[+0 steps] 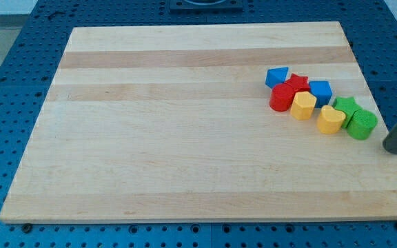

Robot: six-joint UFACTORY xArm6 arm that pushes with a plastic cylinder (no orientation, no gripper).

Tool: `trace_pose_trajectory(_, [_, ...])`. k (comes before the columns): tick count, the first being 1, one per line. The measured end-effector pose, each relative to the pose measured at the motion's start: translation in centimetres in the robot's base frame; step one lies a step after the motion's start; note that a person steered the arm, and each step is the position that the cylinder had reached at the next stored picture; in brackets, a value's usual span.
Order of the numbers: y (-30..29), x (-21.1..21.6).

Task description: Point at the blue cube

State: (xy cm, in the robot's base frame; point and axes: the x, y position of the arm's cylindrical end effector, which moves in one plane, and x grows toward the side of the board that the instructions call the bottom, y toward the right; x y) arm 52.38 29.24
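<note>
My tip, the end effector, is the lower end of a straight dark rod that enters from the view's right edge. It has no jaws, so there is no open or closed state to report, and it holds nothing. The tip sits near the right edge of the tabletop, roughly halfway between the top right and bottom right corners. It touches no block.

Nearest to the tip is the green cylinder, just to its left with a small gap between them. The green star touches that cylinder on its upper left. The yellow block sits against the star's lower left side. These three blocks stand between the tip and the rest of the cluster.

The blue cube lies further left, in the right half of the tabletop, closer to the top right corner than to the bottom right. It shows a lighter blue top face and darker side faces. It is beside the green star on its right, the yellow hexagon at its lower left and the red star on its left.

The red cylinder sits left of the yellow hexagon. A second blue block closes the cluster at its upper left end.
</note>
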Motion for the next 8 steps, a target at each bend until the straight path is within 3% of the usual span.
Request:
trace_pose_trajectory(1, [1.3,-0.7])
trace_pose_trajectory(3, [1.3,-15.2])
trace_pose_trajectory(4, [0.2,-16.9])
trace_pose_trajectory(8, [0.1,-5.1])
